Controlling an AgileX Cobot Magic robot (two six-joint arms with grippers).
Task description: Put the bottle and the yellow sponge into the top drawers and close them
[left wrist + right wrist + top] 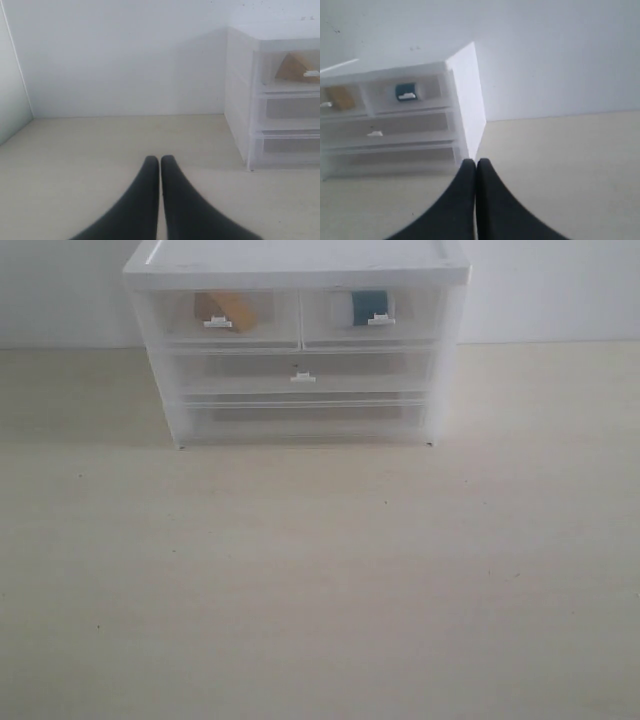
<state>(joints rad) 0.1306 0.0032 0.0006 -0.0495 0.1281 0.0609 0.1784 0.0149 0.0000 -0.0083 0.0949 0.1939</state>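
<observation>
A white drawer cabinet (pixel 297 265) stands at the back of the table. Its two top drawers are pushed in. The yellow sponge (pixel 226 308) shows through the left top drawer (pixel 222 318), and the bottle (pixel 370 305), by its teal label, shows through the right top drawer (pixel 375 316). Neither arm appears in the exterior view. My left gripper (pixel 160 160) is shut and empty, high over the table to the cabinet's left; the sponge (pixel 295 67) is visible from there. My right gripper (pixel 475 163) is shut and empty off the cabinet's right front corner, with the bottle (pixel 406 91) behind the drawer front.
Below the top drawers sit two wider full-width drawers (pixel 303 371), both pushed in. A white wall (pixel 120 55) runs behind the cabinet, and a side panel (pixel 10 95) bounds the table on the left. The beige tabletop (pixel 320 580) stretches in front of the cabinet.
</observation>
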